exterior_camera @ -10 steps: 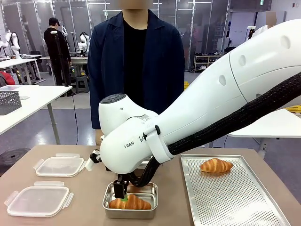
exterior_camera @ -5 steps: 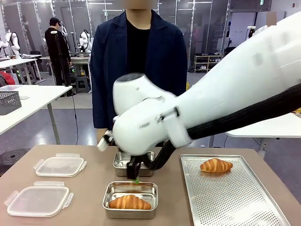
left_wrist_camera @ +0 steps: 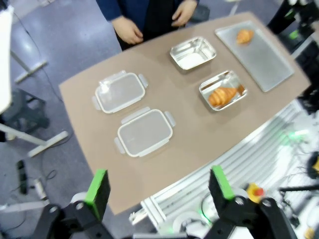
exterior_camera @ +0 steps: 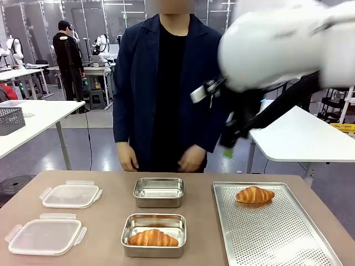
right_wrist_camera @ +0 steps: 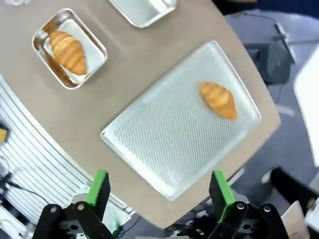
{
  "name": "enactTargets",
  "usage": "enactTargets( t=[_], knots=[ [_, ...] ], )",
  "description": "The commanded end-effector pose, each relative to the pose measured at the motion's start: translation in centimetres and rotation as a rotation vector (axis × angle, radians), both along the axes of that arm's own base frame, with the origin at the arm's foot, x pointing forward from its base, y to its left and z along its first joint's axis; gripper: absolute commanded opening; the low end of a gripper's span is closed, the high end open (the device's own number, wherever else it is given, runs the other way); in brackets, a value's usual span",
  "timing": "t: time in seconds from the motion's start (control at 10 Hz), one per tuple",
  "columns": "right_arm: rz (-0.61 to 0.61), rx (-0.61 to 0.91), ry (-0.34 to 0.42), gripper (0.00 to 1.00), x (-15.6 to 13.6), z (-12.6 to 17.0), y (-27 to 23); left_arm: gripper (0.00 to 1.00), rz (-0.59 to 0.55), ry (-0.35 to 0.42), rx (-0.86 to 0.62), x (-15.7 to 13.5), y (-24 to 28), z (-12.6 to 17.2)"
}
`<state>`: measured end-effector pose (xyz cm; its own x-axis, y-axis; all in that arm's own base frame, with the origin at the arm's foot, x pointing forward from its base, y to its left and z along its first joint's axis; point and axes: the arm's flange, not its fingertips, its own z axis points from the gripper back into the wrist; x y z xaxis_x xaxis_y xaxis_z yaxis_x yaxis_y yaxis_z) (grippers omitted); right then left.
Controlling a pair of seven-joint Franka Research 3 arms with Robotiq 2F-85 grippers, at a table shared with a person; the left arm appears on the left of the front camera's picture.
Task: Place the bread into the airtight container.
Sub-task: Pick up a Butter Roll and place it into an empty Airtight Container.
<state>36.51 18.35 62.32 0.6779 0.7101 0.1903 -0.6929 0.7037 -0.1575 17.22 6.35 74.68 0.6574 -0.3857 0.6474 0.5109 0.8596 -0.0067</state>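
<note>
Right hand (right_wrist_camera: 159, 178) spread apart, empty, above the tray (right_wrist_camera: 169, 144), one croissant (right_wrist_camera: 67, 50) in steel container (right_wrist_camera: 102, 50), left hand (left_wrist_camera: 159, 181) apart

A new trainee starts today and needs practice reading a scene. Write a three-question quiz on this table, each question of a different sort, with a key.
1. True or false: the far steel container holds a croissant.
2. How many croissants lie on the perforated tray? A none, B one, C two.
3. Fill in: the right hand is ____ and holds nothing.
Key: 1 false, it is empty. 2 B. 3 open.
</note>
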Motion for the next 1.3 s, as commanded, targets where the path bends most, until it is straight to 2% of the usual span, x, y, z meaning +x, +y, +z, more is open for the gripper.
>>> enactTargets(
  t=[0.0, 0.2, 0.4, 0.6, 0.8, 1.1, 1.2],
  knots=[
    [-0.179, 0.090, -0.080, 1.00, -4.3, 1.9, -3.4, 1.00, -0.005, -0.012, -0.001, 0.2, -0.2, 0.2],
    [-0.276, 0.227, -0.116, 1.00, -7.2, 4.5, -8.4, 1.00, -0.005, -0.012, -0.001, 0.2, -0.2, 0.2],
    [-0.348, 0.404, -0.191, 1.00, -11.2, 7.9, -14.0, 1.00, -0.005, -0.012, -0.001, 0.2, -0.2, 0.2],
    [-0.423, 0.478, -0.238, 1.00, -14.9, 10.0, -18.3, 1.00, -0.005, -0.012, -0.001, 0.2, -0.2, 0.2],
    [-0.389, 0.475, -0.213, 1.00, -18.4, 10.3, -21.0, 1.00, -0.005, -0.012, -0.001, 0.2, -0.2, 0.2],
    [-0.384, 0.415, -0.142, 1.00, -19.6, 9.4, -22.2, 1.00, -0.005, -0.012, -0.001, 0.2, -0.2, 0.2],
    [-0.405, 0.459, -0.191, 1.00, -19.9, 10.6, -21.7, 1.00, -0.005, -0.012, -0.001, 0.2, -0.2, 0.2]
  ],
)
